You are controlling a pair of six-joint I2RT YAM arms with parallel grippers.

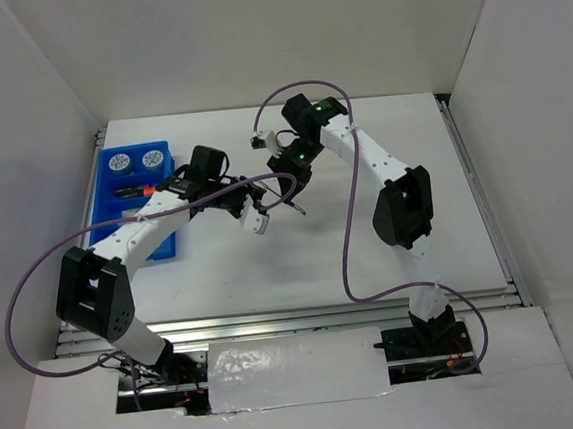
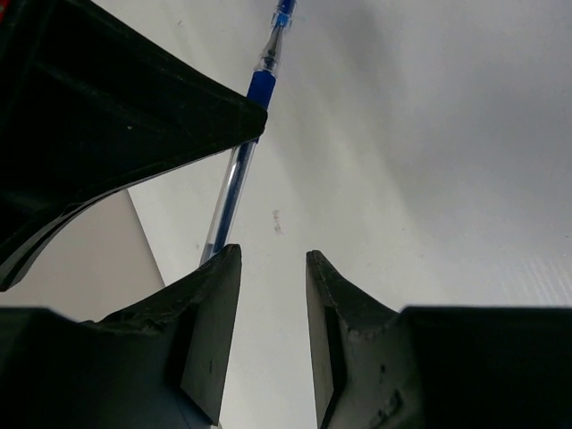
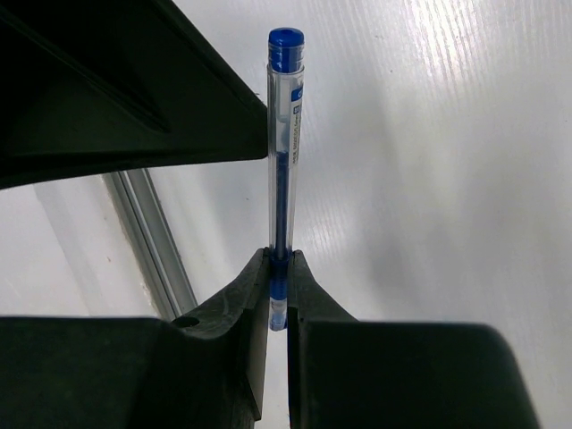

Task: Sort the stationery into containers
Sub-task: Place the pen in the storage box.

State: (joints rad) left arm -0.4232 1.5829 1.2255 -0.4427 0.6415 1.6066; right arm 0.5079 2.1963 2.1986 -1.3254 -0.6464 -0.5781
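My right gripper (image 1: 291, 182) is shut on a thin clear pen with blue ink and a blue cap (image 3: 286, 134), gripped near one end between its fingertips (image 3: 279, 261) above the white table. In the top view the pen (image 1: 296, 209) pokes out below the gripper. My left gripper (image 1: 257, 219) is open and empty right next to it; in the left wrist view its jaws (image 2: 273, 259) stand apart, with the pen (image 2: 234, 179) just beyond the left finger. The bright-blue tray (image 1: 166, 247) lies at the far left, holding two tape rolls (image 1: 121, 164) and an orange marker (image 1: 140, 190).
White walls enclose the table at the back and on both sides. A purple cable loops from each arm, the left one (image 1: 32, 287) hanging over the table's left edge. A metal rail (image 3: 147, 237) runs along the table edge in the right wrist view.
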